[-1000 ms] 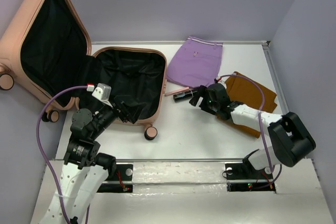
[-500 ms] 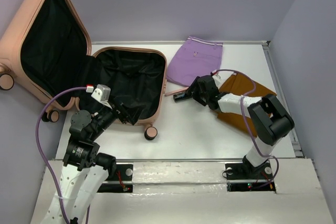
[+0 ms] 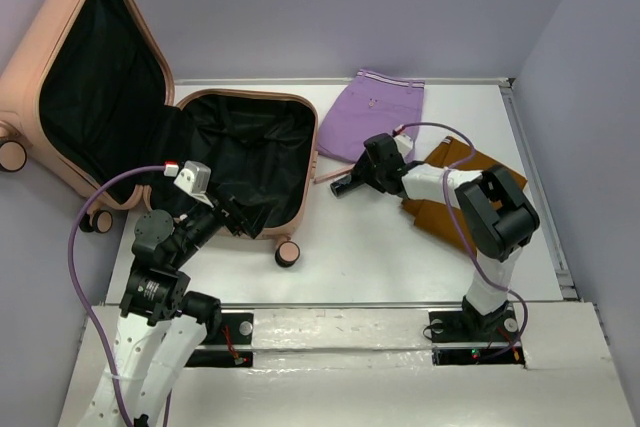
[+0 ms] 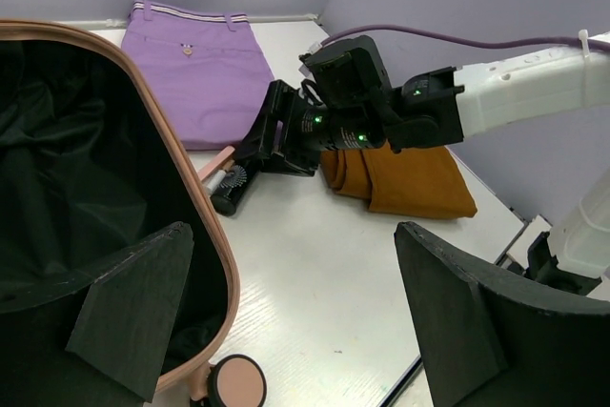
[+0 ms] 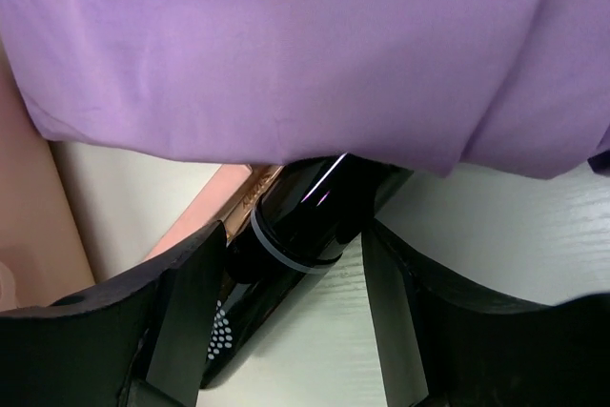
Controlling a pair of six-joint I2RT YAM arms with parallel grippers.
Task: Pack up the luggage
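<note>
Top view, with wrist views for detail; clock directions are read from the centre of the white table, with 6 o'clock at the arm bases.

**Near edge.** Both arm bases stand at 6 o'clock.

**Left arm.** The left gripper hangs at 9 o'clock, over the near rim of the luggage. Its jaws are spread fully wide and hold nothing. A pink-and-black caster wheel of the case lies on the table just nearer than that rim.

**Right arm.** From its base at 5 o'clock the arm reaches in towards the centre. The right gripper is set down low over a black cylinder that lies on the table. A separate pink stick lies beside the cylinder. In the right wrist view the two fingers stand partly apart, one close on each side of the cylinder. Whether they press on it cannot be told.

**Garments.** An ochre-brown folded garment lies at 3 o'clock, partly under the right arm. A folded purple garment lies at 12 to 1 o'clock, and its near hem overhangs the cylinder's far end.

**Luggage.** The peach-pink case stands open at 10 o'clock. One shell lies flat on the table with its black lining upward. The other shell is raised and leans out past the table's 9 o'clock edge.
</note>
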